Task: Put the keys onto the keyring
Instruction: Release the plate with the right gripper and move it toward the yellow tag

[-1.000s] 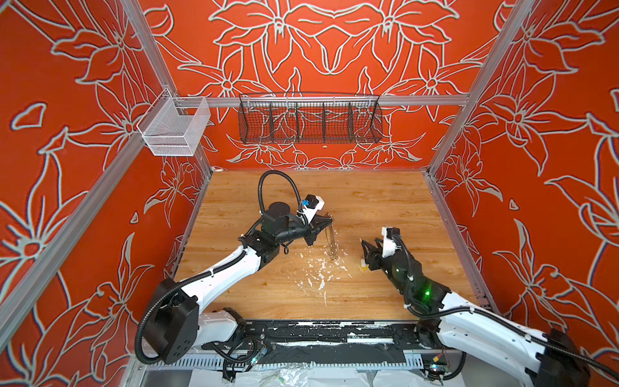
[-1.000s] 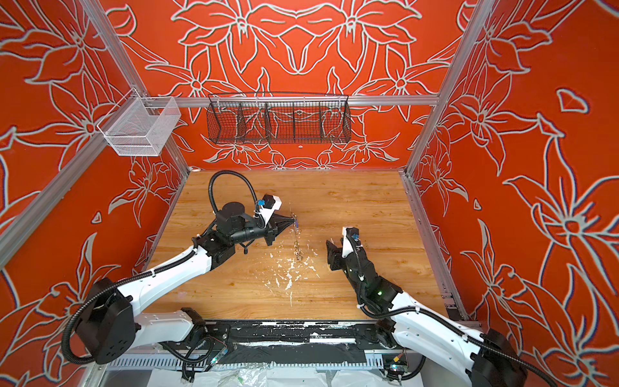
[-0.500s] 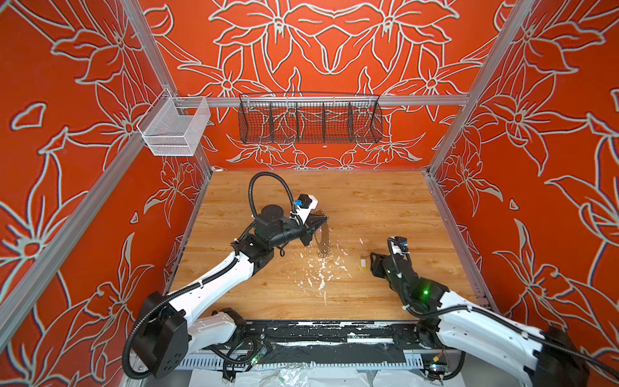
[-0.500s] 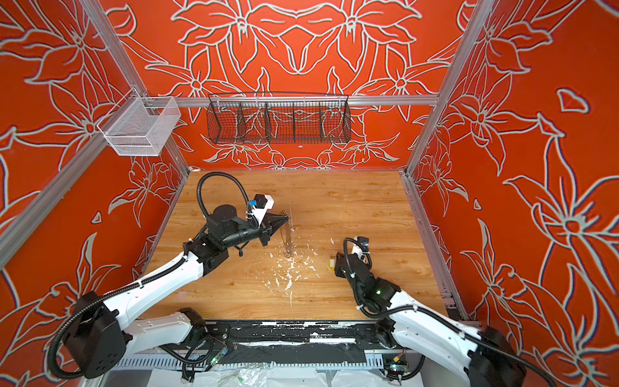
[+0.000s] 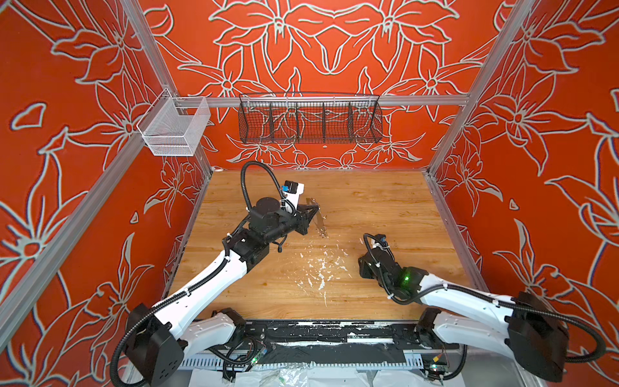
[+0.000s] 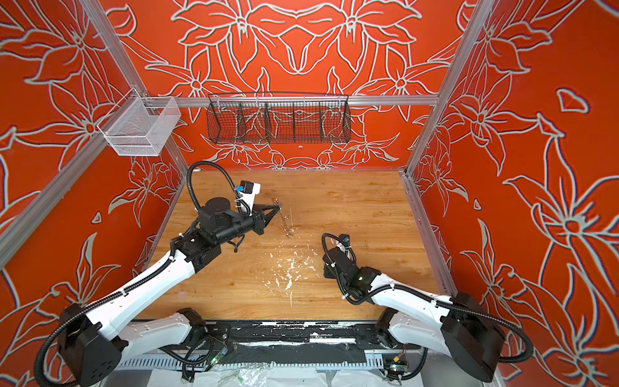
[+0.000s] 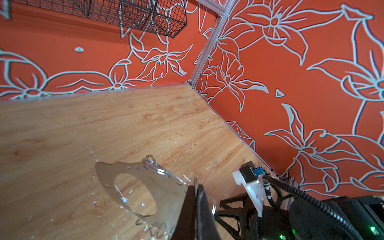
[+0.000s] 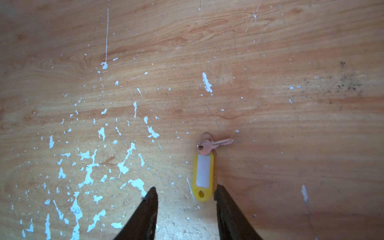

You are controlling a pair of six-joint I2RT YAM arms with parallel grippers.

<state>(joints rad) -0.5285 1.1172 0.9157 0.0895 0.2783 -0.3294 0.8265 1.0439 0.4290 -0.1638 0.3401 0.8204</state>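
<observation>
Lying flat, yellow-tagged key [image 8: 203, 176], right tool [image 8: 185, 194] parted, left tool [image 7: 195, 188] pinching translucent keyring [image 7: 133, 187]

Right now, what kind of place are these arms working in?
Most likely a purpose-built robot test cell: a wooden table boxed in by orange flower-print walls on aluminium framing, with a wire basket hung on the back wall.

Twin overhead views sharing tabletop [image 5: 368, 207], two close wrist views

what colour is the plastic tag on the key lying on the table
Yellow, with a white label insert: the oblong plastic key tag shows best in the right wrist view.
</observation>
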